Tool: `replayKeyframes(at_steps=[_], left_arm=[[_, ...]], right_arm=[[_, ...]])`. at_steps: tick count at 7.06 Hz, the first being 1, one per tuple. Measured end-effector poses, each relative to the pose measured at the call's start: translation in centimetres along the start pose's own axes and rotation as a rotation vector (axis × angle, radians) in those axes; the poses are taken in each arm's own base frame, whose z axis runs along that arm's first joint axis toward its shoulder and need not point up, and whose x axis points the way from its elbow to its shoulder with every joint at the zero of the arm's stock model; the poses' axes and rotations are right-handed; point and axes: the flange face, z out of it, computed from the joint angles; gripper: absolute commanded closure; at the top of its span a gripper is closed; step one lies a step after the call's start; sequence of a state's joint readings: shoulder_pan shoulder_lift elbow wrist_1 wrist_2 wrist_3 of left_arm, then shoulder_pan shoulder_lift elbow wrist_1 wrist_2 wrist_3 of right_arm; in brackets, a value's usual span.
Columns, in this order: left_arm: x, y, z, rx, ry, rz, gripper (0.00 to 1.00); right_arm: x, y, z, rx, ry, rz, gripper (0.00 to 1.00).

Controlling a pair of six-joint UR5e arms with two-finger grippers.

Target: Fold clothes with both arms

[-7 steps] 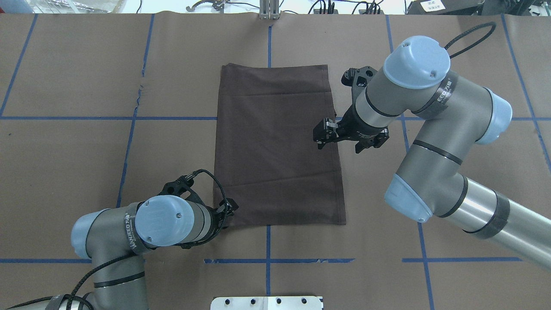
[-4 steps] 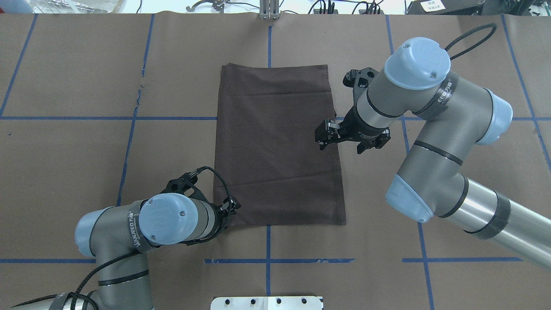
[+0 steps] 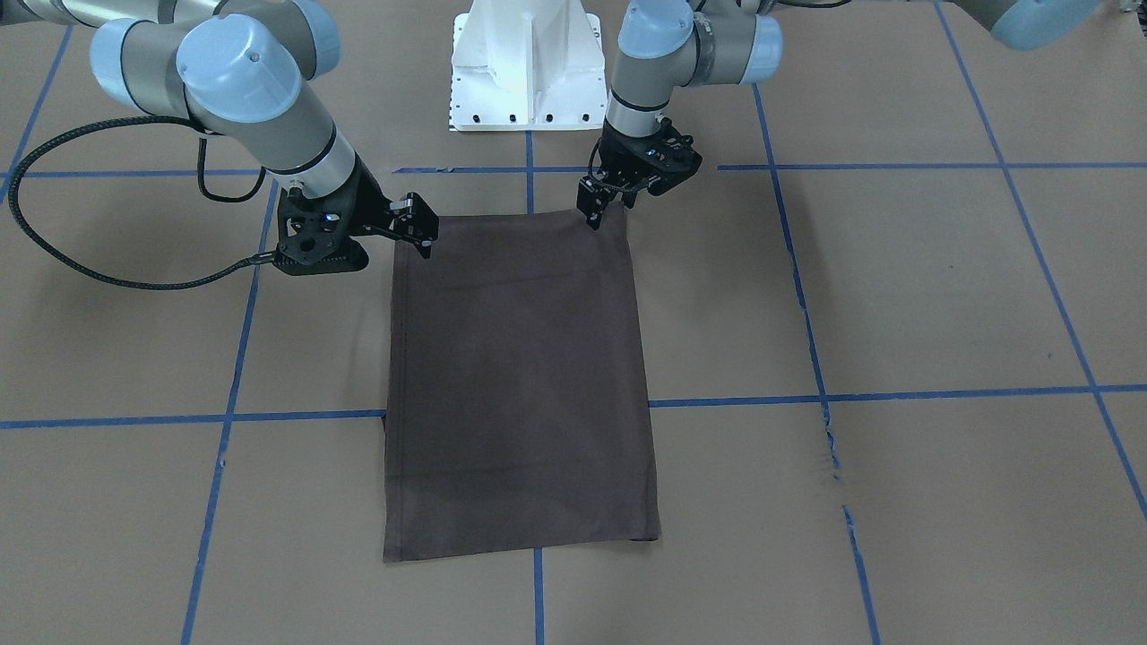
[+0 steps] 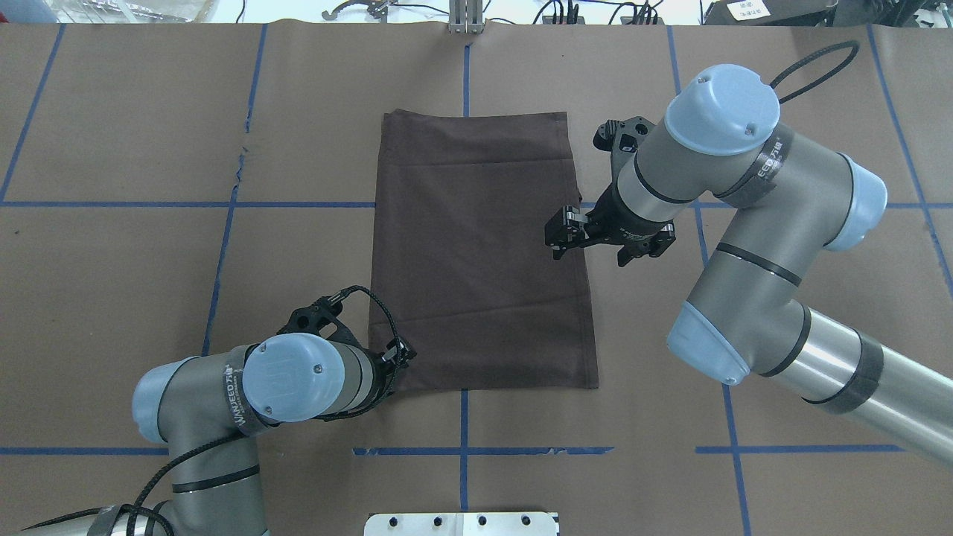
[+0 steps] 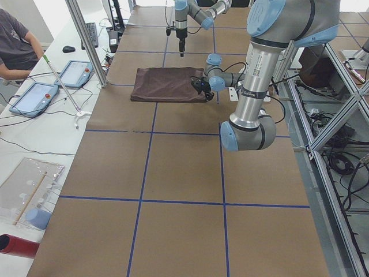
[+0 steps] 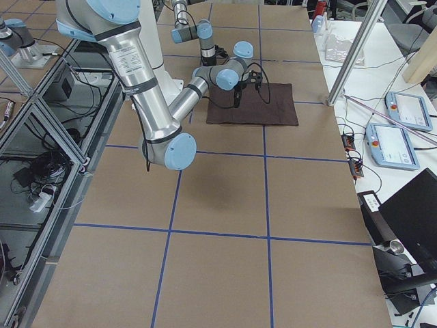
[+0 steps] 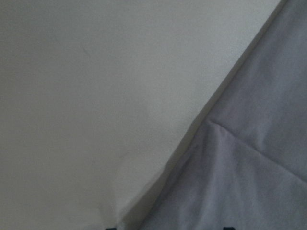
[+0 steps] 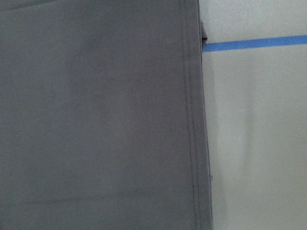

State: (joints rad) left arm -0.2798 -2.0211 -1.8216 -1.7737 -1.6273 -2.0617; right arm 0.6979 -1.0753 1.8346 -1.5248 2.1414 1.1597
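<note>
The dark brown T-shirt (image 4: 480, 253) lies flat on the brown paper, folded into a tall rectangle; collar and lettering are hidden. My left gripper (image 4: 402, 356) is low at its near left corner, also seen in the front view (image 3: 602, 211). In the left wrist view the shirt corner (image 7: 249, 158) lies between two spread fingertips, so it is open. My right gripper (image 4: 588, 251) hangs open above the shirt's right edge, one finger over the cloth, one outside it. The right wrist view shows the hemmed edge (image 8: 192, 120).
The white pedestal base (image 3: 524, 63) stands at the table's near edge. Blue tape lines (image 4: 298, 204) grid the paper, which has a small tear (image 4: 242, 160). An operator (image 5: 17, 40) and tablets (image 5: 72, 72) are beyond the far side.
My left arm has shifted slightly right, bringing its gripper closer onto the shirt's near left corner. The right arm has barely moved. The shirt lies as before.
</note>
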Motion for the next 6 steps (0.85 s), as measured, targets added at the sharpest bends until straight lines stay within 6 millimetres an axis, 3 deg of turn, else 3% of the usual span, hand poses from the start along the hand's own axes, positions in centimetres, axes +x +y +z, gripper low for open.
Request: replayKeyframes(at_steps=[1,2,3,4,6], left_arm=[[0.04,0.05,0.13,0.000,-0.002,0.000,0.25],[0.18,0.14,0.15,-0.002,-0.001,0.000,0.48],[0.37,0.27,0.07,-0.004,0.001,0.000,0.79],[0.54,0.35,-0.03,-0.005,0.004,-0.001,1.00],[0.61,0.36,-0.13,-0.007,0.006,0.015,1.00]], right_arm=[[0.03,0.00,0.01,0.000,0.000,0.000,0.00],[0.04,0.00,0.02,0.000,0.001,0.000,0.00],[0.03,0.01,0.01,-0.001,0.000,0.000,0.00],[0.01,0.01,0.00,-0.001,0.000,0.000,0.00],[0.02,-0.03,-0.06,0.000,0.000,0.001,0.00]])
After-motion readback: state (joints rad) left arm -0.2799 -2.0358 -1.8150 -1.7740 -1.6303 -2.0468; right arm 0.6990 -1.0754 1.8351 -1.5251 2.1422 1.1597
